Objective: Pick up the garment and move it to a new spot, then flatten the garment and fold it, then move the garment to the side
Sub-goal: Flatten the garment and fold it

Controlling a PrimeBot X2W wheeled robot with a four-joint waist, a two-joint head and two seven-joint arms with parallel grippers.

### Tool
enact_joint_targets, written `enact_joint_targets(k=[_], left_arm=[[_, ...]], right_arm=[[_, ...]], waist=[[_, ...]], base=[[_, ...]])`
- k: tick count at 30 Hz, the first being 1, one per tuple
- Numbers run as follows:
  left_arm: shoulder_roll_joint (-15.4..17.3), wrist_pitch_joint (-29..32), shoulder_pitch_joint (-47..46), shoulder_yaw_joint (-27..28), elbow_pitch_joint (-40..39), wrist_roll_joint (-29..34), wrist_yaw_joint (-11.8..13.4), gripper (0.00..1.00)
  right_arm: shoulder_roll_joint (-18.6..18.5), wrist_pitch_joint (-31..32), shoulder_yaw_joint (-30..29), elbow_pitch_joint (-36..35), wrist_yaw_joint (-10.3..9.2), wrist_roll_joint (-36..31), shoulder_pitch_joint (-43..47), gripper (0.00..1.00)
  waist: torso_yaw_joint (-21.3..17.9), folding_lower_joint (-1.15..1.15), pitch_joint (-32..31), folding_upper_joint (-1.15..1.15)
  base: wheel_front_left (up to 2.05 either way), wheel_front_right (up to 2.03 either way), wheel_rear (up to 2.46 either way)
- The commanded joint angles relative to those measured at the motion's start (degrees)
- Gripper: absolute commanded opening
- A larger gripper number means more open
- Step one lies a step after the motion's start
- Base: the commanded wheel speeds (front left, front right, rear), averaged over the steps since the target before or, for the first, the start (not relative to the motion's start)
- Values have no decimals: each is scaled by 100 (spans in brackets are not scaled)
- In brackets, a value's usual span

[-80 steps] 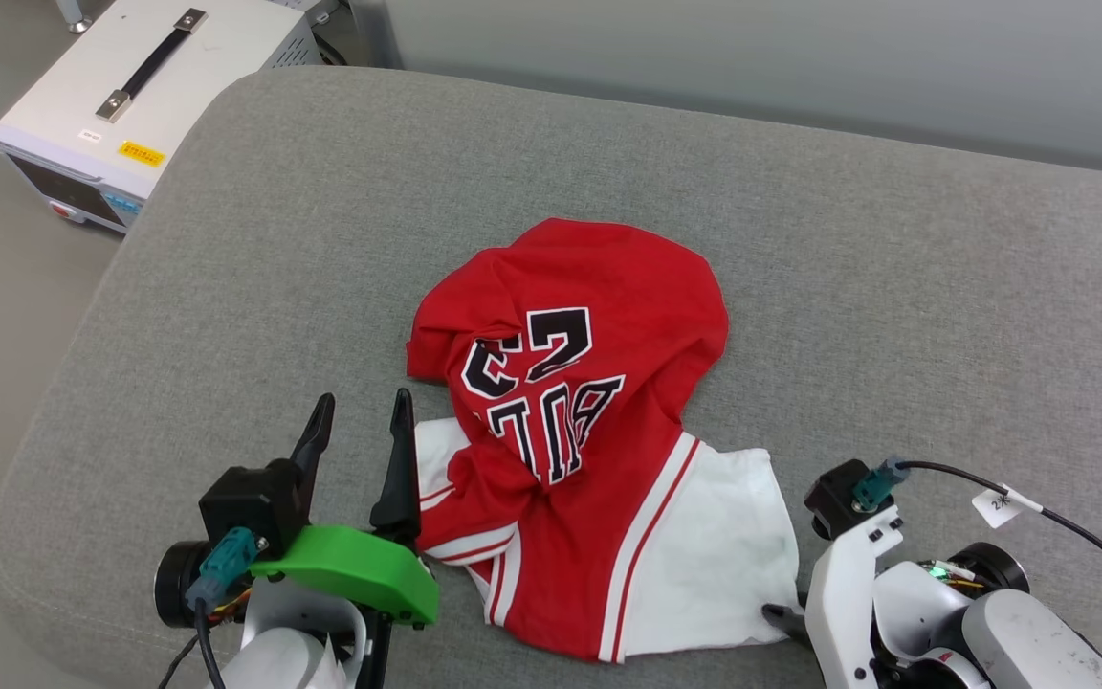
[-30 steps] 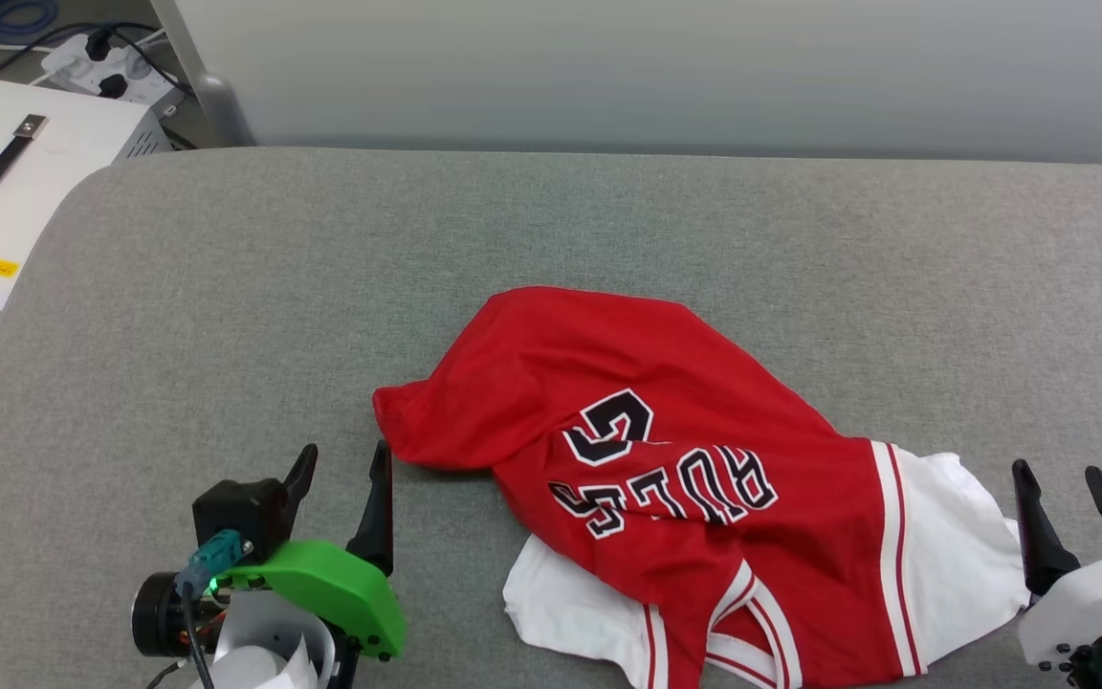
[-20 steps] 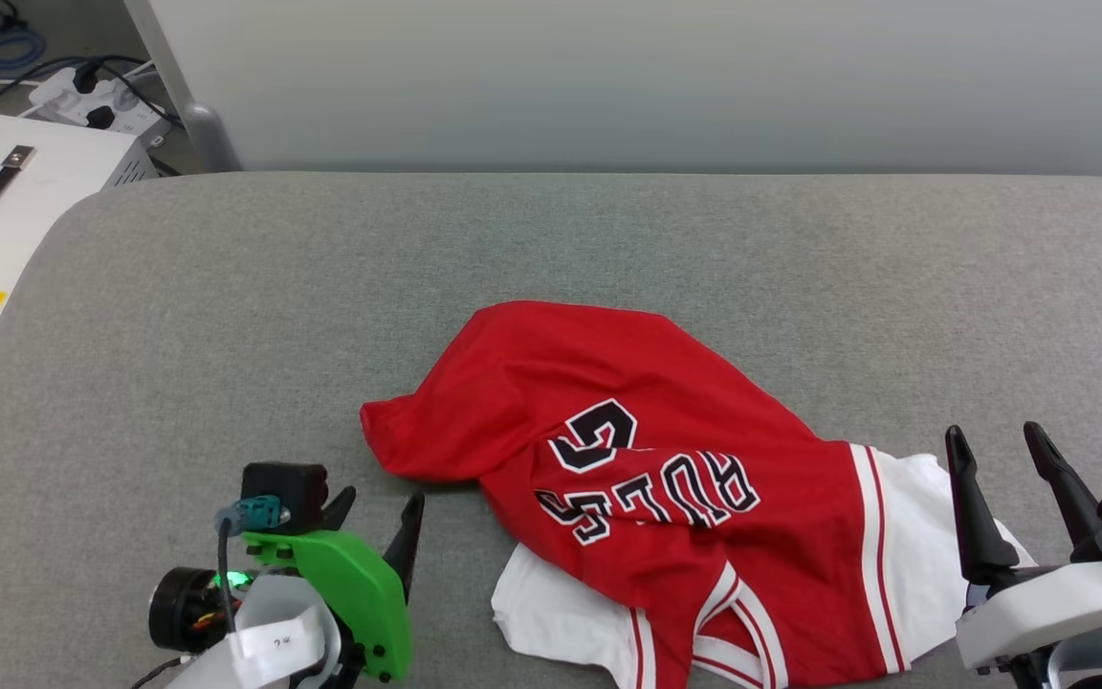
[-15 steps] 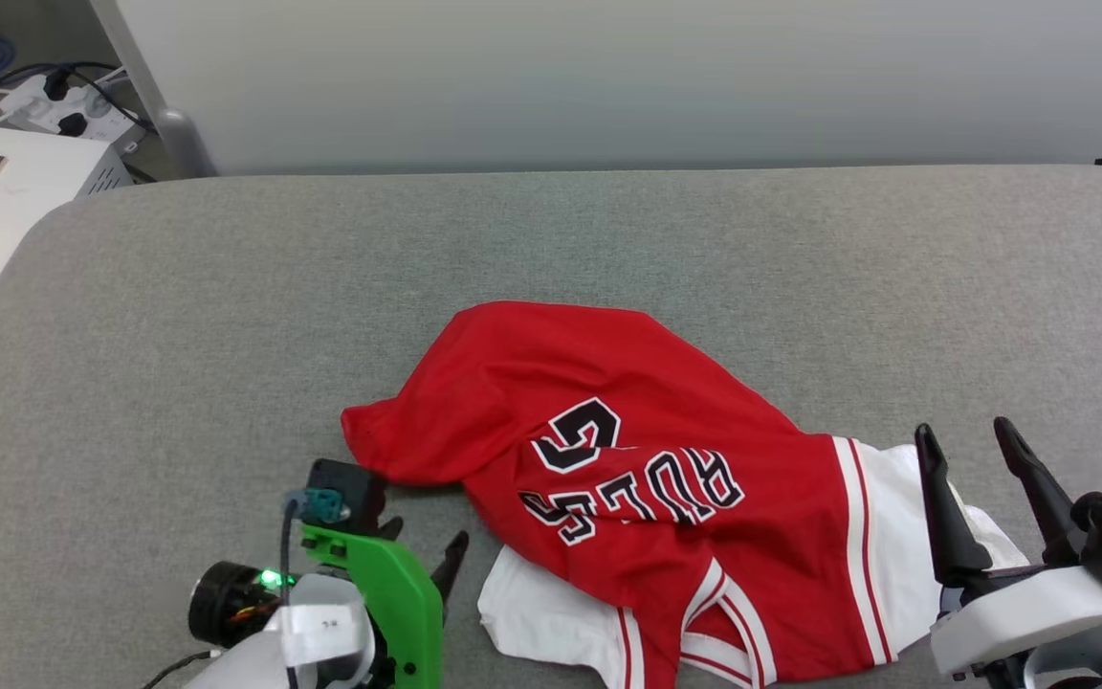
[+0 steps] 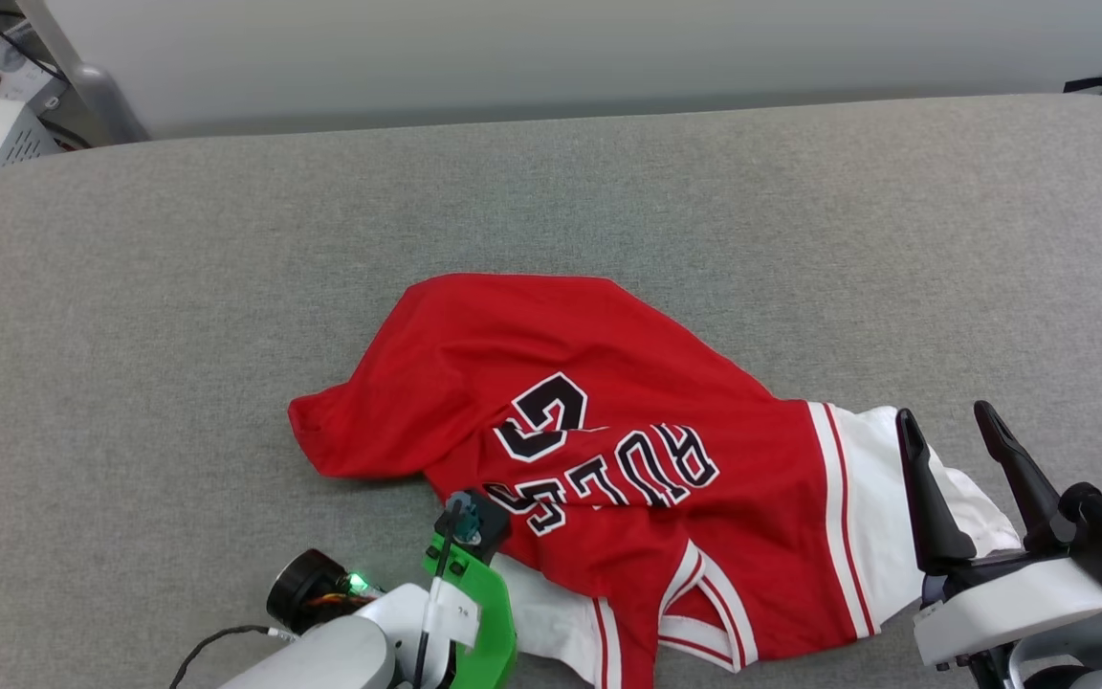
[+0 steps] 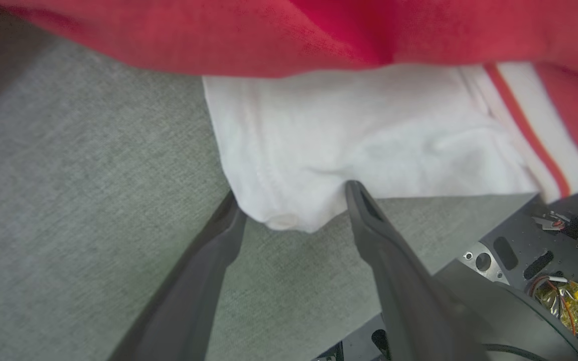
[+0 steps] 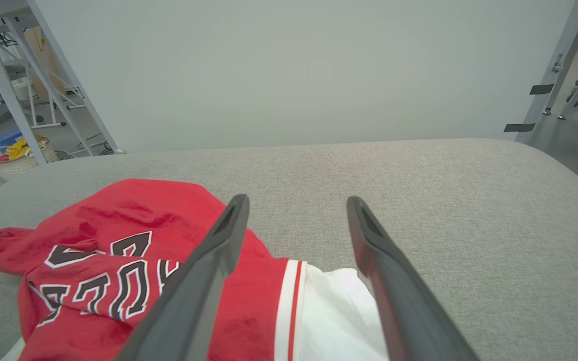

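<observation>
Folds hide part of garment (image 5: 608, 383) lettering; left fingers (image 6: 204, 265) and right fingers (image 5: 929, 507) spread wide.

— How did the views sit?
— Head looked down over the cushion (image 5: 178, 287); left wrist hung close, blurred, perhaps angled down at the garment (image 6: 364, 135); right wrist faced low across both.

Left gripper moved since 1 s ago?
Yes. In the head view the left gripper went rightward, from clear of the jersey to open around a corner of its white sleeve.
</observation>
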Motion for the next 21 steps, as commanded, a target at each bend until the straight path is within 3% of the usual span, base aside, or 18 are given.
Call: enact_joint_targets(k=[1,2,3,5,12,21], left_arm=[[-31,133,-90,-142,120,81,-93,100],[-78,203,-120,-214,148,81,-166,100],[-111,246,-143,-264,175,89,-209,49],[-184,298,-184,-354,231,112,-287,0],[-337,93,-177,-351,406,83,-331,0],[-122,-814,179,248,-1,21,265,0]], right_arm=[[3,-41,3,-27,-5,31,-104,100],[6,-48,-4,-23,-5,34,-117,100],[8,-56,-12,-17,-5,39,-127,100],[17,-61,-28,-4,-5,59,-143,100],[47,1,-131,49,-5,127,-98,100],[-37,276,-603,189,-5,323,96,100]], waist=[[-62,0,126,0],[-65,0,153,0],[-66,0,165,0],[-73,0,198,0],[-9,0,106,0],[257,0,-239,0]], base=[[0,0,0],[0,0,0],[0,0,0],[0,0,0],[0,0,0],[0,0,0]])
